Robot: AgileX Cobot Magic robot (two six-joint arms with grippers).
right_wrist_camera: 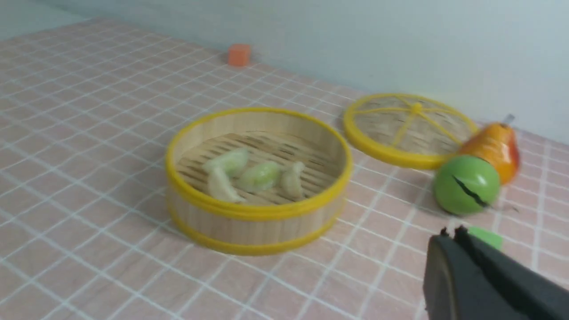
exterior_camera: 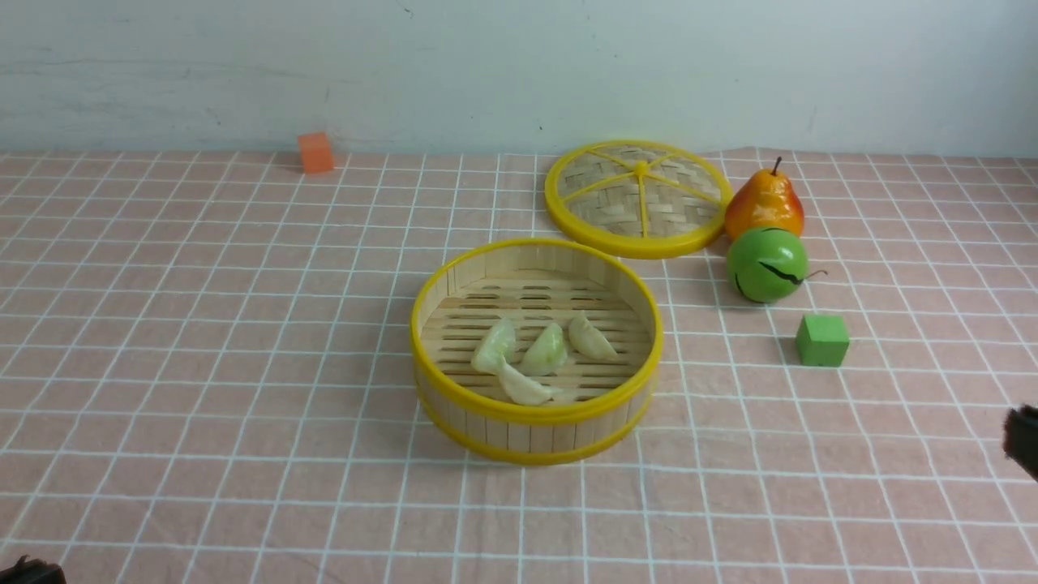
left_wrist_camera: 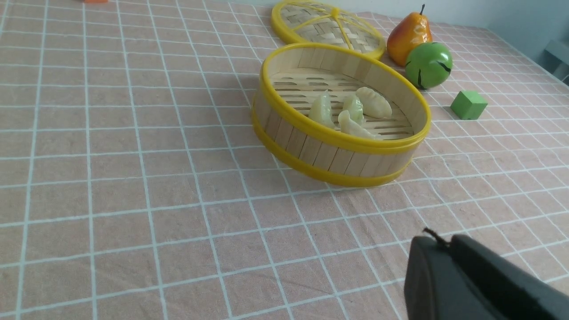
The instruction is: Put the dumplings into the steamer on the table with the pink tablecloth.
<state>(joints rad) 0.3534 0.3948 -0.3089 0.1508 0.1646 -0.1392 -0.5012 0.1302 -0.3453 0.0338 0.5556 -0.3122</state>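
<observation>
The steamer (exterior_camera: 454,405) stands mid-table on the pink tablecloth (exterior_camera: 203,341); it also shows in the left wrist view (left_wrist_camera: 329,155) and the right wrist view (right_wrist_camera: 249,229). Several pale dumplings (exterior_camera: 545,350) lie on its slatted floor, also seen in the left wrist view (left_wrist_camera: 351,113) and the right wrist view (right_wrist_camera: 255,176). My left gripper (left_wrist_camera: 444,242) is shut and empty, high over the cloth, well short of the steamer; only a sliver of it (exterior_camera: 28,570) shows at the front view's bottom left corner. My right gripper (right_wrist_camera: 451,233) is shut and empty, at the front view's right edge (exterior_camera: 1023,442).
The flat woven yellow-rimmed lid (exterior_camera: 636,197) lies behind the steamer. A pear (exterior_camera: 764,203) and a green ball (exterior_camera: 766,264) sit right of it. A green cube (exterior_camera: 822,340) lies nearer. An orange cube (exterior_camera: 315,152) sits by the back wall.
</observation>
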